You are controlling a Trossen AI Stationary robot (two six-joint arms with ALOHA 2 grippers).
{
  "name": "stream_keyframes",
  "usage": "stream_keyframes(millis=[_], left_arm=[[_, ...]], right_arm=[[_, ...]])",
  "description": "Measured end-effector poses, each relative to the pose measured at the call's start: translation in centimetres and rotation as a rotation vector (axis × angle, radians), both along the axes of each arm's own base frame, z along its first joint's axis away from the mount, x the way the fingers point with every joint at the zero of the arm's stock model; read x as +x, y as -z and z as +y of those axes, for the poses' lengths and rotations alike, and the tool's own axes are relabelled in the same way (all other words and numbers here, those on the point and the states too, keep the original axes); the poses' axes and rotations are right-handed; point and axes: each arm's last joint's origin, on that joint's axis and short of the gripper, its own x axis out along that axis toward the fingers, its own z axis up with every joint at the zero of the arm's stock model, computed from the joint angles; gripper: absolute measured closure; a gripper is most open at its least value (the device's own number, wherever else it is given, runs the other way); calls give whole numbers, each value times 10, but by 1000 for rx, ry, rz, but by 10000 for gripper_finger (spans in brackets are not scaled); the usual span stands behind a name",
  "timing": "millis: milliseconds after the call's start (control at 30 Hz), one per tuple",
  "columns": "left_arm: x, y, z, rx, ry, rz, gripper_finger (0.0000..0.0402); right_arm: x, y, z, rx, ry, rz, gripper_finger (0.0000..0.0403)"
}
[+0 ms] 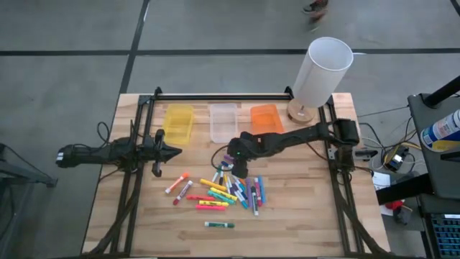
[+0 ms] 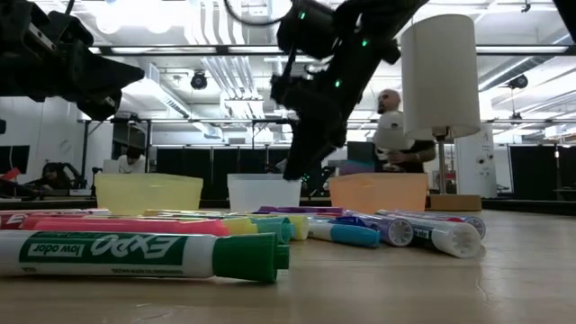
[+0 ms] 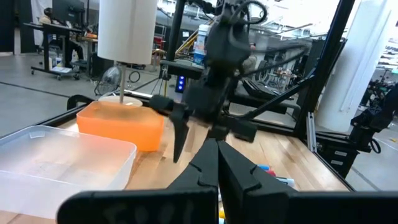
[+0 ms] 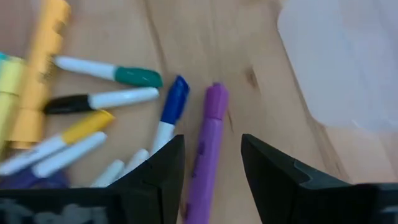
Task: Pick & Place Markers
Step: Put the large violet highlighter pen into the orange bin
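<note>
Two dark fingers of the right end effector are straddling a purple marker lying beside the clear bin, spread for gripping, while the left end effector is waiting pressed together.

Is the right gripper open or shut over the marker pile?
Open: the right gripper has its fingers spread, straddling a purple marker without clamping it.
</note>
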Motion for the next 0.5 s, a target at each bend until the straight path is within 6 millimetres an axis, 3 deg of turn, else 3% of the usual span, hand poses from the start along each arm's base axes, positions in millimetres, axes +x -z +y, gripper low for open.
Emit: stream_keyframes(millis=[333, 500], left_arm=[[0, 0, 0, 0, 0, 0, 401], [0, 0, 0, 0, 0, 1, 401]], right_arm=[[6, 32, -2, 8, 9, 94, 256], [5, 34, -5, 10, 21, 105, 268]])
